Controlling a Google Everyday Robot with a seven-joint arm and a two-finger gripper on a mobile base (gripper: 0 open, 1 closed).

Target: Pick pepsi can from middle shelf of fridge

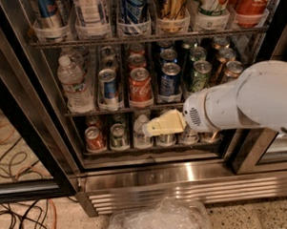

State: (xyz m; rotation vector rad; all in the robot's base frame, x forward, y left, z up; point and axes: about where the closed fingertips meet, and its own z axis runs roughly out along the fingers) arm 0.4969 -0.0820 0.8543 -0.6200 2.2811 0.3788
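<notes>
The pepsi can (170, 80) is dark blue with a silver top. It stands at the front of a lane on the middle shelf (86, 112) of the fridge (136, 178), between a red Coca-Cola can (140, 86) and a green can (197, 76). More cans stand behind it in its lane. My gripper (152, 128), cream-coloured on a white arm (248, 102), reaches in from the right. It hangs in front of the bottom shelf, below and a little left of the pepsi can, apart from it and holding nothing that I can see.
A silver-and-light-blue can (108, 87) and a water bottle (73, 84) stand left on the middle shelf. Tall cans fill the rack above (149, 38). Small cans (94, 138) sit on the bottom shelf. A crumpled plastic bag (160, 220) and cables (14, 213) lie on the floor.
</notes>
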